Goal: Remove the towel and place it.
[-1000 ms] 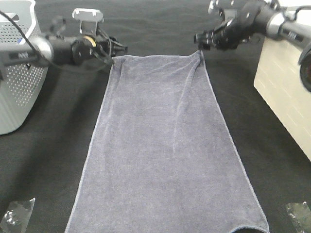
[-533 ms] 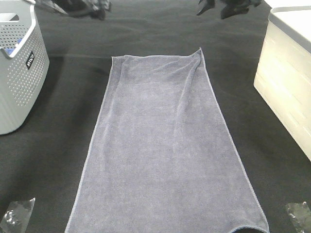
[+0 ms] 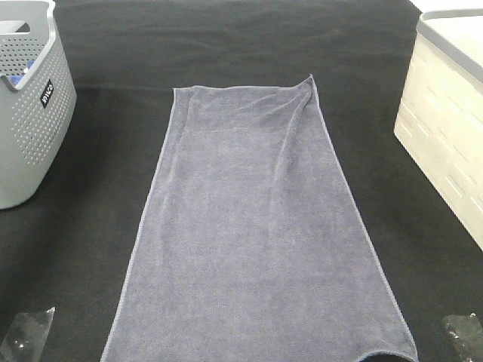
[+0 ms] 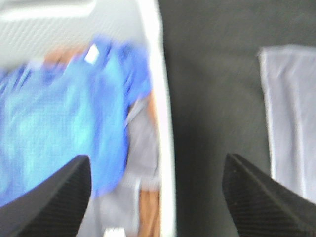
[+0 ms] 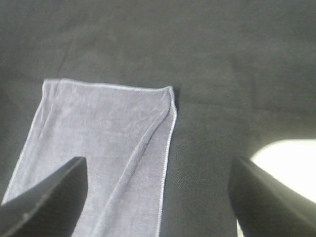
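The bench (image 3: 98, 249) was covered in a black, finely woven cloth, matte and slightly wrinkled. On it, in the middle, the towel (image 3: 256, 234) lay spread flat and lengthwise: a long rectangle of slate-lavender terry with a soft nap, a stitched hem along its edges, and a few shallow creases running down from its far right corner, which was slightly puckered. No claw touched it.

At the right edge of the high view stood a cream box (image 3: 445, 128) with a block-patterned moulded wall and a grey rim. At the left stood a pale grey plastic basket (image 3: 30, 128), its wall perforated with small holes and its rim smooth and rounded; a small black label (image 3: 47, 92) with white letters sat on its side, too small to read. In the left wrist view, blurred, blue cloth (image 4: 59, 133) lay inside the basket.

Two crumpled clear plastic pieces (image 3: 23, 335) lay at the near corners of the bench.

The left claw (image 4: 158, 197) hung with its dark textured fingers (image 4: 54, 197) spread wide and empty, over the basket rim. The right claw (image 5: 158, 197) was likewise spread and empty, above the towel's far corner.
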Available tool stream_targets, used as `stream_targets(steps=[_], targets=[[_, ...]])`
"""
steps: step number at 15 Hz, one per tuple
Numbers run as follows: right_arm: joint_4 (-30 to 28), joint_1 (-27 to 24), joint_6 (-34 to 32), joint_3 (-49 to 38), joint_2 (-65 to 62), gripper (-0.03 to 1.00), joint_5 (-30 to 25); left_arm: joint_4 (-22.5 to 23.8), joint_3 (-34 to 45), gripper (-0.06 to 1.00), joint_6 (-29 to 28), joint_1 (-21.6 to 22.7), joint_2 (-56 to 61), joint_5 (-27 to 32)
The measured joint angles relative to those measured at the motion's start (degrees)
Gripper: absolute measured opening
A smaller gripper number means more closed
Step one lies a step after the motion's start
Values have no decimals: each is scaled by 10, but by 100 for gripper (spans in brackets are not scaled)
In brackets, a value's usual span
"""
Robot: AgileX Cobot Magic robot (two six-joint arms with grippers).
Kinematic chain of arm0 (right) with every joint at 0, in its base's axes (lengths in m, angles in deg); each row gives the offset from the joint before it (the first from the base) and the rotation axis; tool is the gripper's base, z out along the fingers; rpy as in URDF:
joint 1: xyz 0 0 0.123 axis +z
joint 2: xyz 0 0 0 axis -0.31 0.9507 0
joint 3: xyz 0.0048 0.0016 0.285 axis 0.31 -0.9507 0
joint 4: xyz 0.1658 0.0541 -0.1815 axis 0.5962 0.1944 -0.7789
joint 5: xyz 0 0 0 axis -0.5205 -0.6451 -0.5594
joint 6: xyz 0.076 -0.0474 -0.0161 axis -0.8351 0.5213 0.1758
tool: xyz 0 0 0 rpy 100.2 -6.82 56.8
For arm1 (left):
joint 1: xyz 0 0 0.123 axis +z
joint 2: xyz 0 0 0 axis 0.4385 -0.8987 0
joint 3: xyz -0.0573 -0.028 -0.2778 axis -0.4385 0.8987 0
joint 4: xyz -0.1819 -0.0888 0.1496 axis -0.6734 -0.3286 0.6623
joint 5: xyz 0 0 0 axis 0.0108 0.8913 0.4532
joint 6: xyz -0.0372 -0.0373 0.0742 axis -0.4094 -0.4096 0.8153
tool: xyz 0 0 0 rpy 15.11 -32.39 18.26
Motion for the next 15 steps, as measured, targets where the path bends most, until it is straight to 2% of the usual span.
stream_targets(steps=[1, 3, 5, 9, 12, 15], targets=[[0, 1, -2, -18, -12, 77, 1, 1, 3, 71, 4, 2, 8, 18], [0, 1, -2, -111, -77, 77, 1, 13, 50, 71, 11, 3, 42, 23], [-6, 1, -2, -264, -186, 77, 0, 30, 147, 71, -2, 3, 113, 20], [-6, 1, -3, -536, -428, 77, -2, 28, 376, 71, -6, 3, 313, -37], [-13, 1, -2, -685, -586, 77, -2, 17, 496, 71, -11, 3, 465, -38], [-49, 1, 2, -810, -746, 77, -3, -4, 590, 71, -13, 3, 623, -39]])
